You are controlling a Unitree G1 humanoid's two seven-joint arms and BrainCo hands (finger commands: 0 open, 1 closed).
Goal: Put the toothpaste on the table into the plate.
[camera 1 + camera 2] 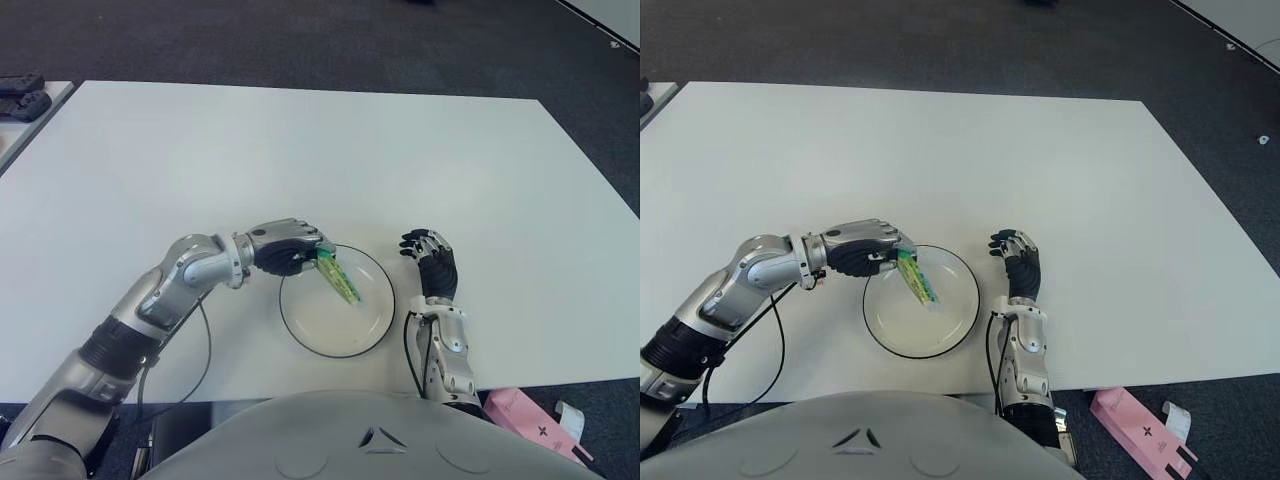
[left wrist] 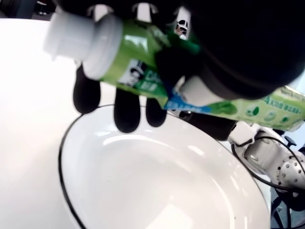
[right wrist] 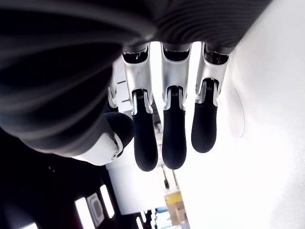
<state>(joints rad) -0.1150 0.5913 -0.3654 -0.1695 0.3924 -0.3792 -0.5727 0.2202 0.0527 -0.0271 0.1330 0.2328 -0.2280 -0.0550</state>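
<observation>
A green toothpaste tube (image 1: 339, 279) with a white cap (image 2: 78, 38) hangs tilted over the white plate (image 1: 372, 335), its flat end pointing down toward the plate's middle. My left hand (image 1: 285, 247) is shut on the tube's cap end, at the plate's left rim. In the left wrist view the tube (image 2: 143, 67) sits above the plate's bowl (image 2: 157, 186) without touching it. My right hand (image 1: 432, 259) shows just right of the plate, fingers relaxed and holding nothing.
The white table (image 1: 300, 150) stretches far beyond the plate. Dark objects (image 1: 22, 97) lie on a side surface at the far left. A pink box (image 1: 1140, 432) lies on the floor at the lower right.
</observation>
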